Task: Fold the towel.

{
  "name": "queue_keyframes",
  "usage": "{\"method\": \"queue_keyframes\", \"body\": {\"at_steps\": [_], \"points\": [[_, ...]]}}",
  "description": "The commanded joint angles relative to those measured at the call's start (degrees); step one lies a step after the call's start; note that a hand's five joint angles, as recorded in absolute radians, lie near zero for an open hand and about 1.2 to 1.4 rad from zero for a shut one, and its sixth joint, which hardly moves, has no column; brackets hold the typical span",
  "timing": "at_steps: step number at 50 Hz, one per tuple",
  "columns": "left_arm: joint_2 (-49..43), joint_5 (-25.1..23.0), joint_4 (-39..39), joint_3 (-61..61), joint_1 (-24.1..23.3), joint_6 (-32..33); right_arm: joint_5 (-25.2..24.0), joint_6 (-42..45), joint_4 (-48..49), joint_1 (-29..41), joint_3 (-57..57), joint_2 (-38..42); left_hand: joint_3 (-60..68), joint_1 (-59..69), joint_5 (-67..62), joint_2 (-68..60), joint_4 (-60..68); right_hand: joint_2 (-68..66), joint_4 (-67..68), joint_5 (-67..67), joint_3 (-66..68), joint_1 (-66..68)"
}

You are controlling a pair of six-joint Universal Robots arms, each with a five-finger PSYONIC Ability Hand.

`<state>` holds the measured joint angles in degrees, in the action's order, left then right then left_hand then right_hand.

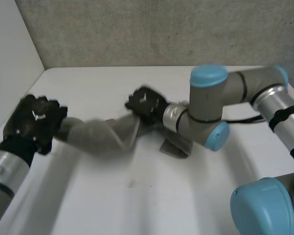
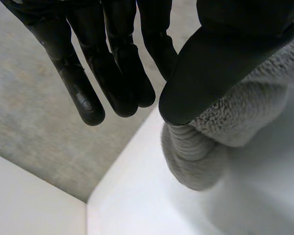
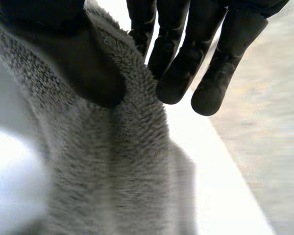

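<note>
Grey fleece towel [image 1: 100, 133] strung centre-left of frame, sagging over white surface [image 1: 137, 205] | left hand [image 1: 33, 122] pinches one end under thumb | right hand [image 1: 146, 104] pinches other end likewise | judged: held spread so ends can meet for the fold

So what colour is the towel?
Plain grey; the towel shows best in the right wrist view.

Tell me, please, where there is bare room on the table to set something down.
Bare: the near table, between the towel and the robot, and the far strip between towel and wall. Crowded: the middle, where the towel spans left hand to right hand, and beside the right arm.
</note>
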<state>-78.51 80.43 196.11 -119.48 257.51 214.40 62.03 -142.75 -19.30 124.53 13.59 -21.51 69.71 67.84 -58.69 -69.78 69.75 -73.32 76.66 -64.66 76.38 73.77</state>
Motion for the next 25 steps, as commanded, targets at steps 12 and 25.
{"method": "queue_keyframes", "body": {"at_steps": [12,25], "points": [[-27.31,7.02,9.91,26.84,-4.56,-23.77,18.12,-0.69,-9.36,-6.14,12.07,-19.62,10.29,12.16,-11.31,-10.22,10.25,-6.68,3.34,-5.34,3.62,6.23],[-35.04,7.20,6.93,22.46,-9.75,-27.99,17.59,2.38,-8.83,-5.53,53.52,-37.54,10.29,12.16,-11.31,-10.22,10.25,-6.68,3.34,-5.34,3.62,6.23]]}}
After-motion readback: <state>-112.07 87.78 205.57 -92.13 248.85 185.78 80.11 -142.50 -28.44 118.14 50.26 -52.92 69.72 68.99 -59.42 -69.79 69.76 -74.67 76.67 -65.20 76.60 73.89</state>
